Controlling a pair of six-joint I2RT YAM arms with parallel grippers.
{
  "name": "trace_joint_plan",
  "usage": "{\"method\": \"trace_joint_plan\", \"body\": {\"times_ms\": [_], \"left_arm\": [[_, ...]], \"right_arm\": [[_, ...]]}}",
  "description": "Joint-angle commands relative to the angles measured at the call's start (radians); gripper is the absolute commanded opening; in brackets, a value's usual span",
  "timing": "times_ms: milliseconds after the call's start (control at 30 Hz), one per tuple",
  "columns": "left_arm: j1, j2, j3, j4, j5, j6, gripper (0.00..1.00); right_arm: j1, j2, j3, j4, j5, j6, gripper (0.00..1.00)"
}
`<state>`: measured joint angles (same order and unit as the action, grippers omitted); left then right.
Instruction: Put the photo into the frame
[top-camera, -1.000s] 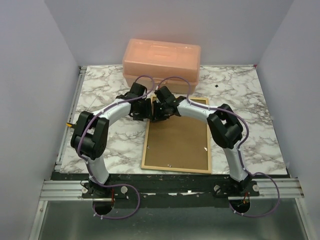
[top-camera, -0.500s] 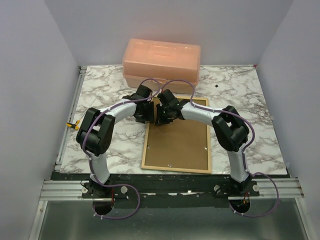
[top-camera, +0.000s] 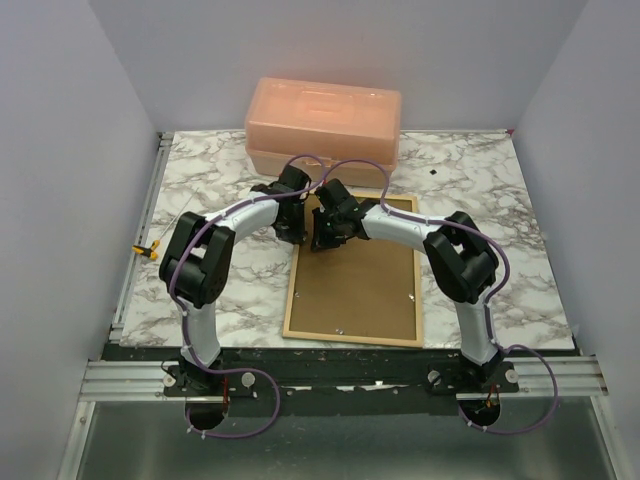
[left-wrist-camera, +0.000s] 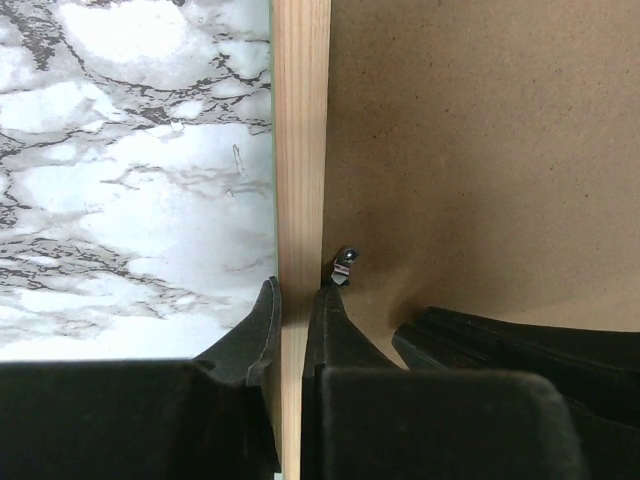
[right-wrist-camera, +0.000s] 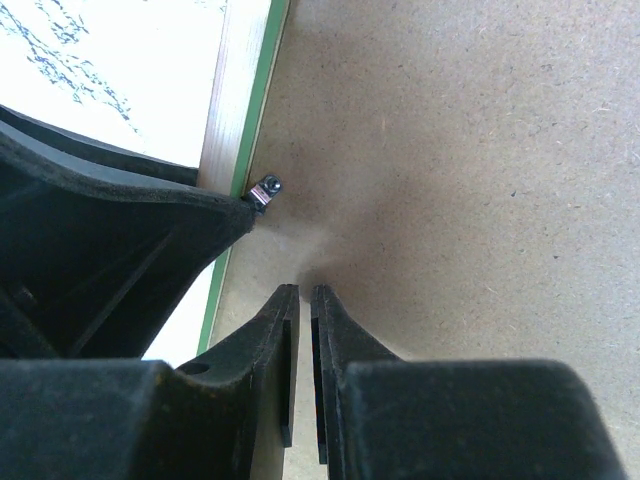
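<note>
Peach box (top-camera: 322, 125) on marble table (top-camera: 200, 180), far edge; brown board (top-camera: 355, 280).

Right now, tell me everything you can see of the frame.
The frame is a thin rectangle lying flat and face down on the marble table, pale wood back upward, with a slim green line along its rail edges. The brown backing board fills its opening, and a small metal tab sits at the left rail's inner edge. The left gripper is shut on that rail near the far corner, one finger outside and one inside. Its front face is hidden.
</note>
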<state>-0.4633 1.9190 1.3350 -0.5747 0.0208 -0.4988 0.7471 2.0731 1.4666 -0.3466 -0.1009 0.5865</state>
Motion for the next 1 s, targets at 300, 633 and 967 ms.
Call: {"method": "trace_joint_plan", "body": {"times_ms": [300, 633, 967], "left_arm": [[-0.001, -0.039, -0.044, 0.091, 0.023, 0.009, 0.17], [-0.005, -0.012, 0.02, 0.033, -0.013, 0.028, 0.48], [-0.032, 0.056, 0.036, 0.033, -0.07, 0.026, 0.35]], "right_arm": [[0.007, -0.03, -0.047, -0.113, 0.033, -0.008, 0.19], [0.007, 0.015, -0.068, -0.099, 0.032, 0.009, 0.14], [0.006, -0.021, -0.123, -0.079, 0.027, 0.024, 0.1]]}}
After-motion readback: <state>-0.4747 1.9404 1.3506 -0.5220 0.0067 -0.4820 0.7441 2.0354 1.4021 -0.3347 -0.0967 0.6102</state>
